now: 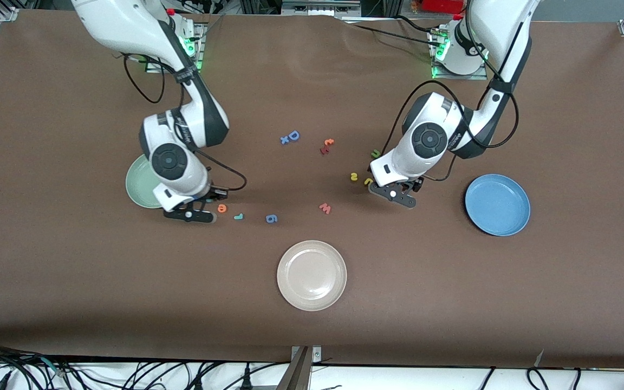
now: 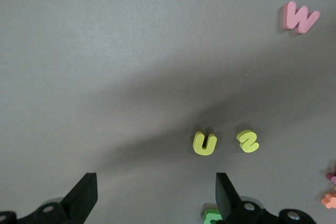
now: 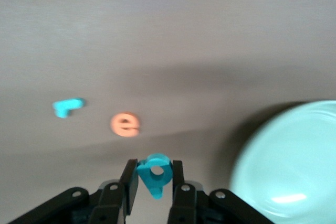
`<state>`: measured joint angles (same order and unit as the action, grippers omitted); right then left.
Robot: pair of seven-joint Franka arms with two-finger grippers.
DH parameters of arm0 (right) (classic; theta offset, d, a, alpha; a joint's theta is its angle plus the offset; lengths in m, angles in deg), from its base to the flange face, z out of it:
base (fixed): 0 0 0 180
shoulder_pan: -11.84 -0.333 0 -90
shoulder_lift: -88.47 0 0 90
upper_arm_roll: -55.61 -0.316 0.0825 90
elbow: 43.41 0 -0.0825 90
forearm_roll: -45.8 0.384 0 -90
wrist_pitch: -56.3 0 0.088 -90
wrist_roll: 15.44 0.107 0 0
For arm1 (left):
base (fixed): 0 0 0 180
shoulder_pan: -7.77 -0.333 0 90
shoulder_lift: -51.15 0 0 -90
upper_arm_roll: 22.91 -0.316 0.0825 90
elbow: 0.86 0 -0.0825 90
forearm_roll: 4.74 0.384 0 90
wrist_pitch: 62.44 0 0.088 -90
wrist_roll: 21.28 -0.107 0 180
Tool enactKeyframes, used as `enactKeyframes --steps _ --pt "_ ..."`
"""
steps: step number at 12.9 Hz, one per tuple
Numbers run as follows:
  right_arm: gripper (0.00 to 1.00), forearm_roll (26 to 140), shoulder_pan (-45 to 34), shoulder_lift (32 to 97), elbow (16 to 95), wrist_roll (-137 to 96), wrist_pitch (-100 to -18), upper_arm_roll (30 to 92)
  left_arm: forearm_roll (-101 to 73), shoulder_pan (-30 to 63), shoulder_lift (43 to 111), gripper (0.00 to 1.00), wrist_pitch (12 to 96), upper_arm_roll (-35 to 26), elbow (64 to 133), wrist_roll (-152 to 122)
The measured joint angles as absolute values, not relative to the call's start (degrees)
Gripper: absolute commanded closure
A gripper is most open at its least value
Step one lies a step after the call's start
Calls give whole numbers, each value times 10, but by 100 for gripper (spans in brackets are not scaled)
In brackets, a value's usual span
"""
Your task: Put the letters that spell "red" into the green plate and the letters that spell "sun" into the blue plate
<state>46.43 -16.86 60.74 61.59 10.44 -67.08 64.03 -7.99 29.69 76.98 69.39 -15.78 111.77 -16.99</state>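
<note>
The green plate (image 1: 140, 187) sits on the desk (image 1: 73, 271) at the right arm's end, half hidden under that arm. The right gripper (image 3: 153, 184) pinches the teal d (image 3: 154, 174) beside it; carry it over the rim before letting go. The e (image 1: 222, 208) and r (image 1: 239, 216) lie nearby. The left gripper (image 2: 155, 198), spread, hovers by the u (image 2: 205, 144); the n (image 2: 211, 215) is cut off.

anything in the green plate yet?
No letters show on the visible part of the green plate. In the front view the right arm covers much of it, so that part cannot be checked. The right gripper holds the teal "d" beside the plate.
</note>
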Motion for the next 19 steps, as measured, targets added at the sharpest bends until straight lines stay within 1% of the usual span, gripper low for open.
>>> enactKeyframes --steps 1,3,6,7,8,10,11,12,13,16,19 --pt "87 464 -168 618 620 90 -650 652 -80 303 777 2 698 -158 1118 -166" --pt "87 464 -168 637 653 77 -648 669 -80 314 799 4 724 -158 1119 -154" --pt "87 464 -168 668 755 30 -719 694 -80 325 823 9 745 -158 1119 -137" --pt "87 464 -168 676 790 11 -748 703 -80 327 827 15 751 -158 1119 -135" --pt "87 464 -168 682 816 -5 -769 713 -80 327 829 17 756 -158 1119 -135" --pt "87 464 -168 685 840 -19 -782 725 -80 327 831 17 761 -160 1119 -134" --pt "79 464 -168 685 846 -20 -782 725 -79 327 831 17 763 -160 1119 -134" --pt "48 464 -169 684 850 -20 -782 725 -75 327 833 17 768 -160 1119 -135" --pt "0 464 -169 681 853 -20 -782 724 -69 327 835 17 772 -160 1119 -135" --pt "0 464 -169 679 853 -20 -783 724 -68 329 842 15 776 -160 1119 -135" --pt "1 465 -169 684 838 -20 -781 724 -68 335 845 15 777 -160 1119 -134"
